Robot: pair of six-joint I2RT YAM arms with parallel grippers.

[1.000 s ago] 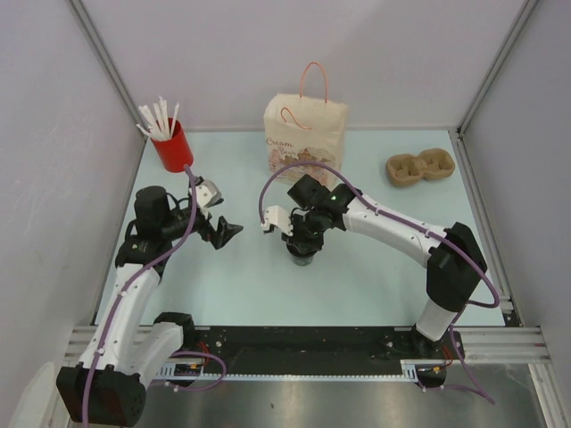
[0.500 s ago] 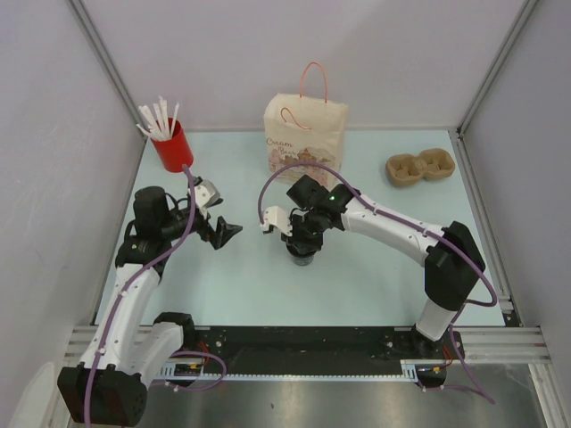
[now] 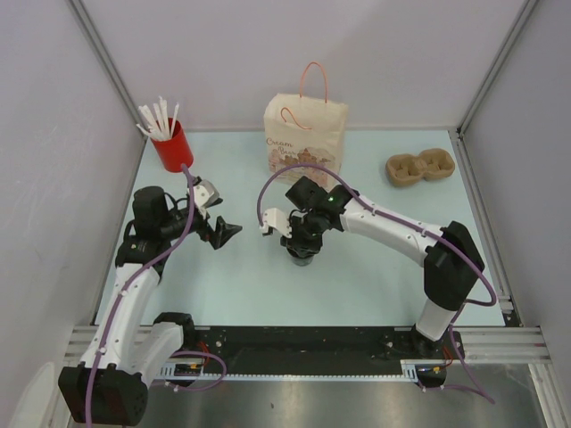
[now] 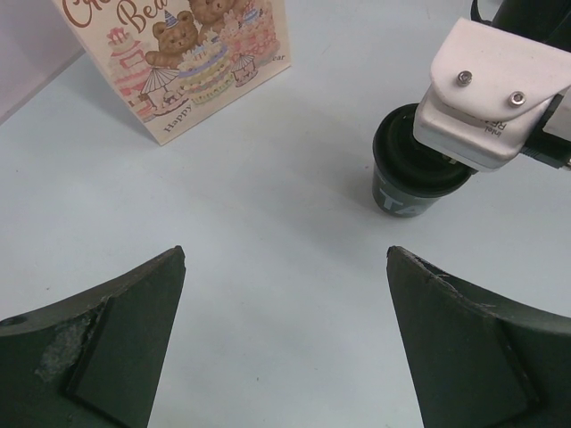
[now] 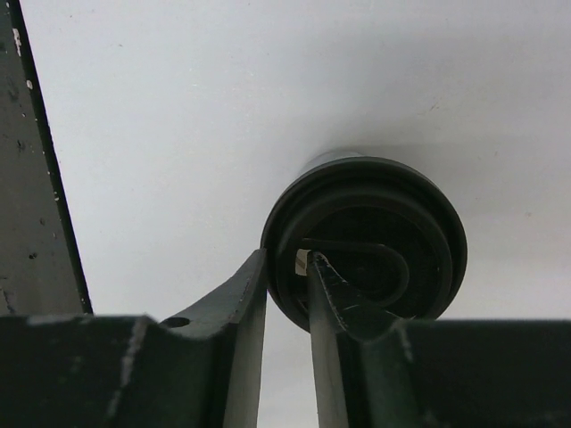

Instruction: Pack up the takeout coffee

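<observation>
Right now the right fingers (image 5: 287, 259) are straddling the rim of the cup (image 5: 366, 241) from above. One finger is lying against the outside of the rim and the other is dipping into the cup's sunken top, with only a narrow gap between them. Whether they are pinching the rim or merely bracketing it, I cannot tell.

The cup is standing upright on the desk (image 3: 357, 276), so its long axis is running straight up into the right fingers. It is sitting in front of the bag (image 3: 305, 134), on the arms' side and clearly apart from it.

The left fingers (image 4: 285, 254) are spreading wide open and holding nothing. They are hovering in front of the bag and off to its left, pointing toward the cup, which is lying ahead of them and to their right. The right arm is therefore the nearer one by far, being already on the cup.

As I judge it, the coming move is parting the right fingers at the cup's lid, before any carry back over the bag's open top. That carry is hanging on a grip I cannot confirm.

Compared with the overhead view a second earlier, almost nothing is differing. The cup is sitting on the same spot before the bag, and the right wrist is showing only the slightest shift above it. The left arm is holding the same pose.
</observation>
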